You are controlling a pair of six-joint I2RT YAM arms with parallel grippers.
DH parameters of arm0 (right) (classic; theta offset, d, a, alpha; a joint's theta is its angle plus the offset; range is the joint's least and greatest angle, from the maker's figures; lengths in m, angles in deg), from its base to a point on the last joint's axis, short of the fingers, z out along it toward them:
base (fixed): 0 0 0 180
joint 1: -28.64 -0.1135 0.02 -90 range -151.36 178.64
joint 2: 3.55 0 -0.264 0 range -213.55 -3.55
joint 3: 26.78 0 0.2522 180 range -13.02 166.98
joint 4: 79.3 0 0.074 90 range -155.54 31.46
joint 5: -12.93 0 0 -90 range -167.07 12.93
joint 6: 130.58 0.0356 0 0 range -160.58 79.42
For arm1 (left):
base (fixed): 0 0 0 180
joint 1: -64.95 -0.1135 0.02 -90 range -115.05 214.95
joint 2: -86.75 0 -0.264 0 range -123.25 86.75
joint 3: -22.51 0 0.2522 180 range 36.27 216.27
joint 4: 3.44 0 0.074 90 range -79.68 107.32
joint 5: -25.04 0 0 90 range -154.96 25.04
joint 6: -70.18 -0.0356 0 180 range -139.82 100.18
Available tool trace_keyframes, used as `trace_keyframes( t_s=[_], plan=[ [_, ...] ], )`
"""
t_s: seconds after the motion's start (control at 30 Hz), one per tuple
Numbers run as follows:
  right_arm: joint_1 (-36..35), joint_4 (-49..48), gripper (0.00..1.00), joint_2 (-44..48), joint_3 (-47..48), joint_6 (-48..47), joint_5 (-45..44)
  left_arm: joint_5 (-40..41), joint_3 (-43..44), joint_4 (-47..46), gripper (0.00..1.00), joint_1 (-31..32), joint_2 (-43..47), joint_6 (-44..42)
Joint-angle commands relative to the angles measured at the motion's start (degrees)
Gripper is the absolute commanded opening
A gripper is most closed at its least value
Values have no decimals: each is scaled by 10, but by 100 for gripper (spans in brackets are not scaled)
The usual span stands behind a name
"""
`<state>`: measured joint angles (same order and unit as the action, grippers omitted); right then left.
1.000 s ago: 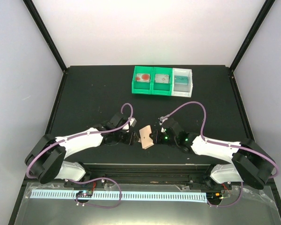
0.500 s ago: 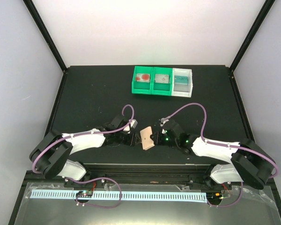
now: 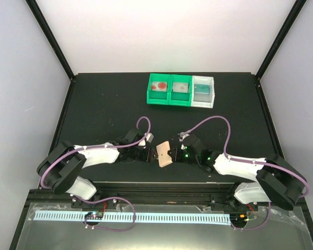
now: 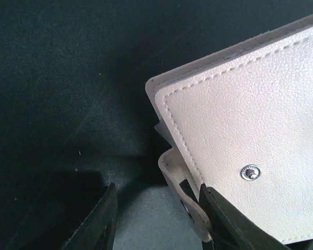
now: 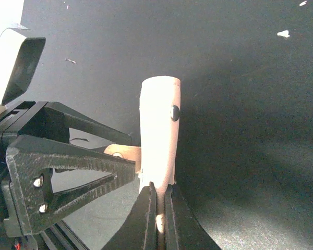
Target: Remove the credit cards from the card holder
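Near front centre: one card holder; right gripper clamped on it; left gripper apart.

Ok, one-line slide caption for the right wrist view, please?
Right gripper shut on the upright card holder; left gripper open alongside.

A black table sits inside 3 pale walls edged by black posts.

left hand and right hand crowding either side of card holder; bins well apart, open table between
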<state>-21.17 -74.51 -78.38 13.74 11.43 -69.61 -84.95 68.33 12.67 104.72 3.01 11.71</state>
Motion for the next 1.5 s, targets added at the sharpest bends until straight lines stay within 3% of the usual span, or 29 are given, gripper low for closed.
trace_keyframes(
  t_s=[0.0, 0.17, 0.27, 0.57, 0.83, 1.07, 1.47],
  plan=[
    [-1, -30, 1, -4, -10, 5, -13, 0, 3, -34, 42, -4, -17, 11],
    [-1, -24, 2, -8, -9, 7, 12, -7, 8, -35, 12, -3, -32, 23],
    [-1, 2, 11, -3, -11, -3, -5, -9, -2, -34, 2, -3, 1, 22],
    [-1, 152, 41, 23, 19, -56, -10, -47, -41, -45, 2, -3, 93, 21],
    [-2, 177, 57, 30, 51, -65, 41, -80, -51, -66, 2, -4, 149, 51],
    [-3, 135, 62, 4, 69, -45, 64, -83, -57, -61, 2, -4, 151, 50],
    [-14, 193, 66, -68, 138, -117, 66, -86, -62, -50, 2, -3, 171, 50]
  ],
)
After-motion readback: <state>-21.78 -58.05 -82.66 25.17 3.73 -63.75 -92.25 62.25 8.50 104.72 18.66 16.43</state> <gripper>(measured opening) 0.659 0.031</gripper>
